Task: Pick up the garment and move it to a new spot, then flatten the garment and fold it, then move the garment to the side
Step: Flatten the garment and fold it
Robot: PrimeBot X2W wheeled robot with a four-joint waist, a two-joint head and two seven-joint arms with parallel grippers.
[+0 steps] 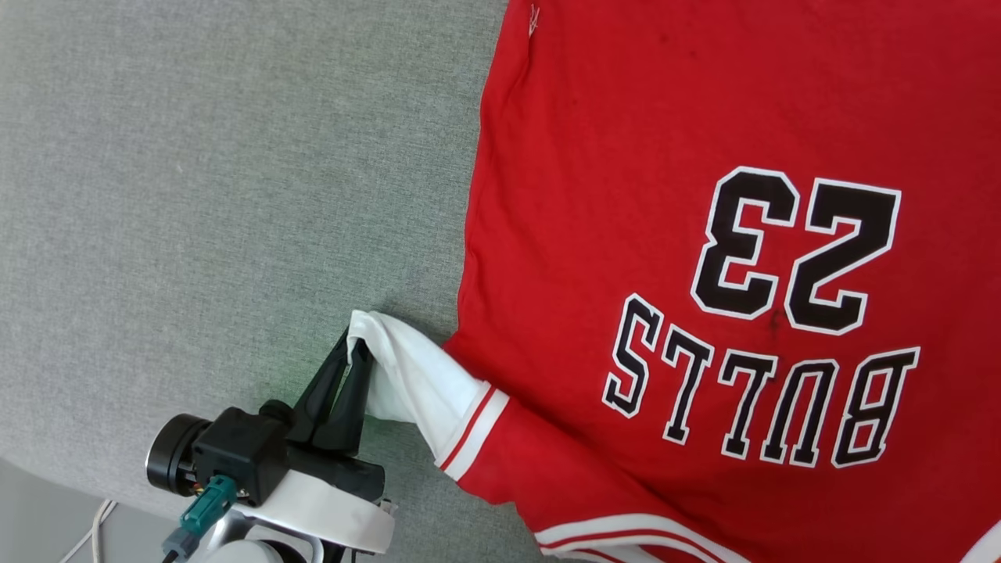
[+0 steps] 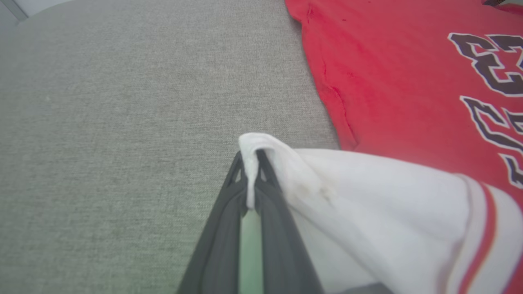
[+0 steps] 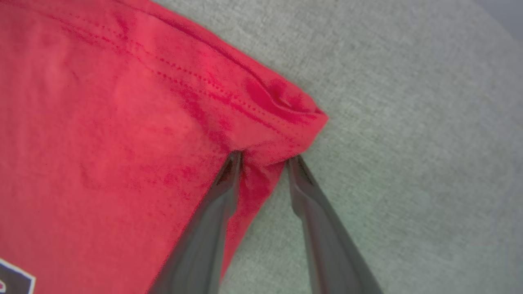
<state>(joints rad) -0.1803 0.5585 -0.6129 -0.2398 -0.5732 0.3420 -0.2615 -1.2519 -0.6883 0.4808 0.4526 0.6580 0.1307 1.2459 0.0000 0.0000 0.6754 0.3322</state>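
Now the left hand [image 1: 356, 352] pinches the white sleeve [image 1: 414, 383] tip, garment [image 1: 704, 234] spreading off to its right (right hand [image 3: 264, 158] agape astride a hem corner [image 3: 302, 110]).

Black-fingered left gripper [image 1: 356, 344], white wrist shell [image 1: 332, 518], teal cable connector [image 1: 206, 507]

The kind of room cannot be told. A grey woven cloth surface [image 1: 219, 195] is the workspace. Beside it are pale floor [image 1: 39, 508] and a white cable [image 1: 90, 536].
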